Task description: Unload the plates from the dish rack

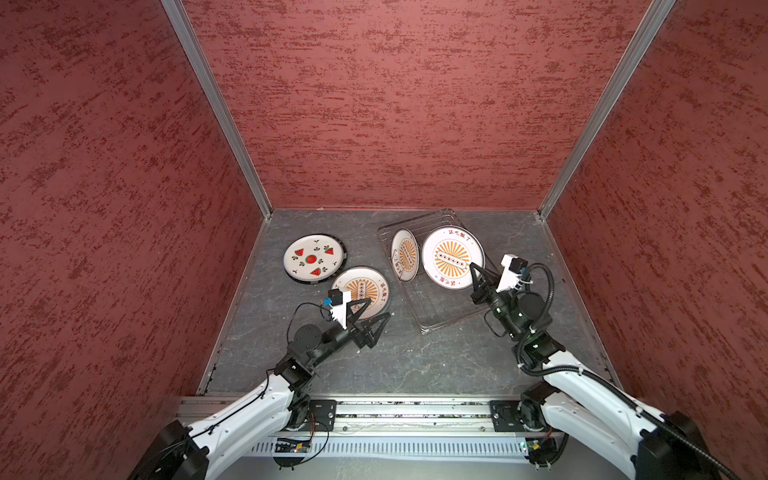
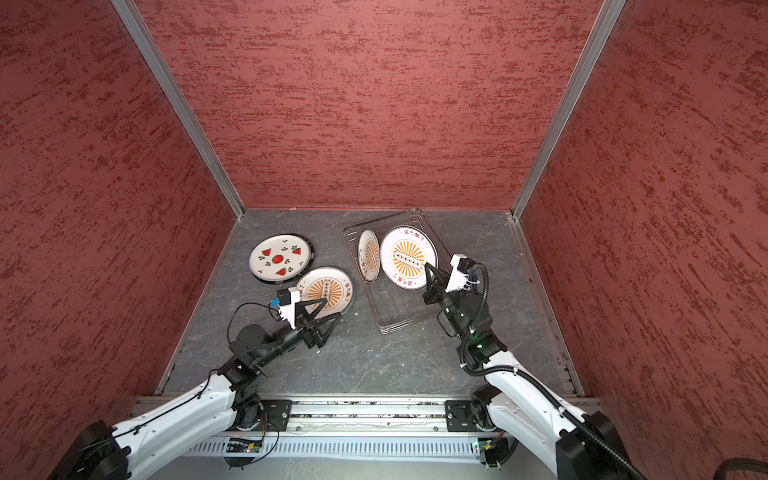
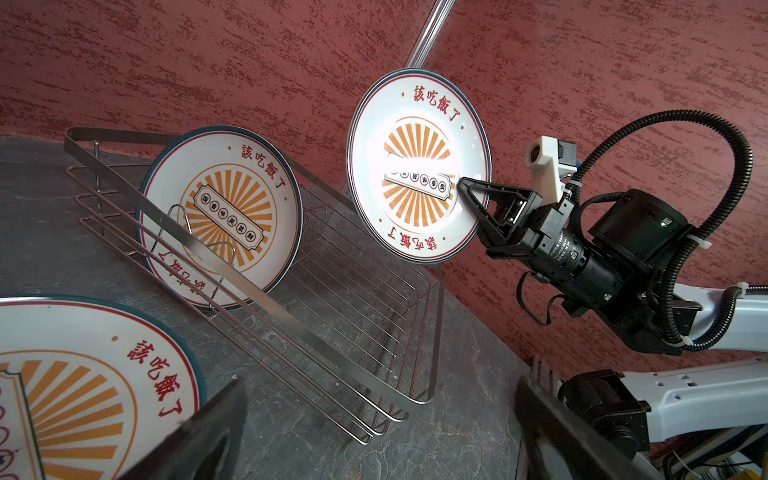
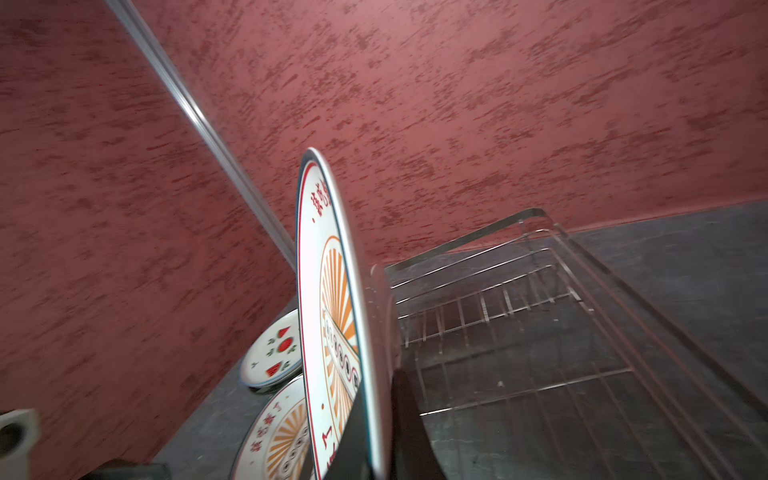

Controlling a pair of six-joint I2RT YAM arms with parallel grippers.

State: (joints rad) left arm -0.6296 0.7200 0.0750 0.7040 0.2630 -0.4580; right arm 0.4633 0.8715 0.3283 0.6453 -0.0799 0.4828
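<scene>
My right gripper [image 1: 473,270] [image 4: 374,399] is shut on the rim of an orange sunburst plate [image 1: 453,257] [image 3: 415,166] [image 4: 332,311]. It holds the plate upright above the silver wire dish rack [image 1: 440,307] [image 3: 332,332]. A second sunburst plate [image 1: 405,254] [image 3: 224,216] leans on the prongs at the rack's far left end. Left of the rack, a watermelon plate [image 1: 313,257] lies on a dark-rimmed one, with a sunburst plate [image 1: 361,289] flat beside them. My left gripper [image 1: 378,306] [image 3: 374,432] is open and empty at that flat plate's near edge.
Red textured walls [image 1: 395,104] close in the grey stone-look table [image 1: 374,357] at the back and on both sides. The rack sits at an angle close to the back wall. Both arm bases stand on a metal rail [image 1: 395,411] along the front edge.
</scene>
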